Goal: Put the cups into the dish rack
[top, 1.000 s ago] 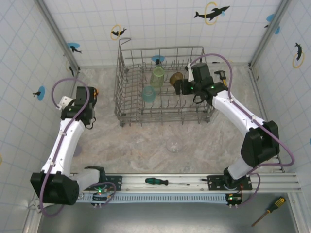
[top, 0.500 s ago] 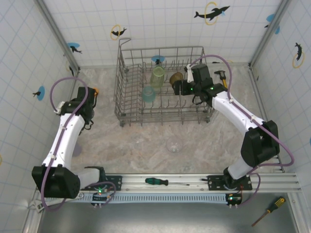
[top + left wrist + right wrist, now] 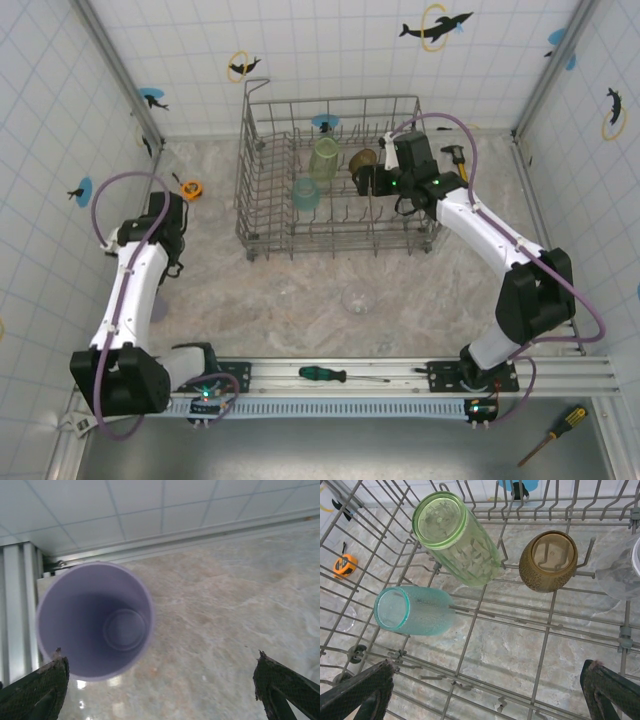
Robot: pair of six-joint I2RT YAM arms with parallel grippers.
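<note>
4 cups racked, at least 2 left.
Your green cup [image 3: 460, 540], teal cup, amber cup and a clear cup lie in the dish rack [image 3: 250, 150]. The lilac cup [image 3: 95, 622] stands at 5 o'clock of the spread left gripper [image 3: 159, 656], and another clear cup [image 3: 358, 300] at the rack's 6. The right gripper [image 3: 490, 665] is spread, empty.

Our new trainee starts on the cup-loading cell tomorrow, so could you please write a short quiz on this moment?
1. Which cup stands upright on the table by the left gripper?
A. a red cup
B. the lilac cup
C. a black cup
2. True or false: the green cup, the teal cup and the amber cup are inside the dish rack.
3. Fill in: the right gripper hangs over the rack with its jaws ____.

Key: 1 B; 2 true; 3 open.
</note>
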